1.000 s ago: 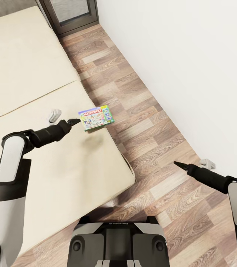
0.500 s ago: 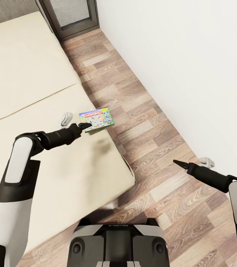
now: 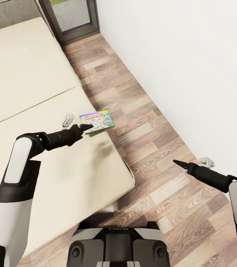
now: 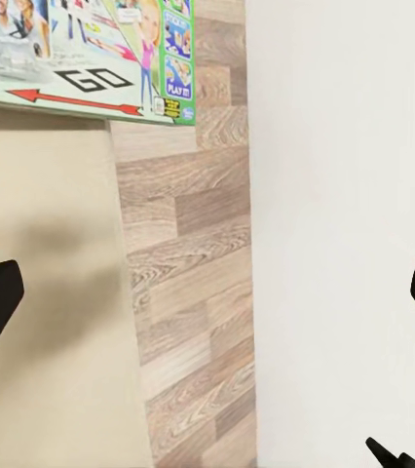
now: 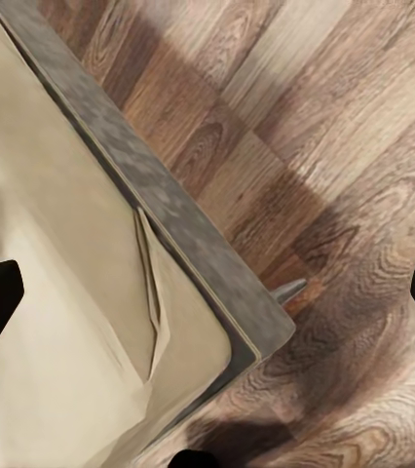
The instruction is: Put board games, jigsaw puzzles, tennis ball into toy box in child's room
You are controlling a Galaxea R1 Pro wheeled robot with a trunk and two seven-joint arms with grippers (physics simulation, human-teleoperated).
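The MONOPOLY board game (image 3: 96,121) lies flat at the bed's (image 3: 40,111) floor-side edge, one corner jutting over the wood floor (image 3: 151,148). My left tool (image 3: 85,128) reaches its near edge, fingers spread apart. My right tool (image 3: 177,163) hangs over the floor, fingers apart, holding nothing.
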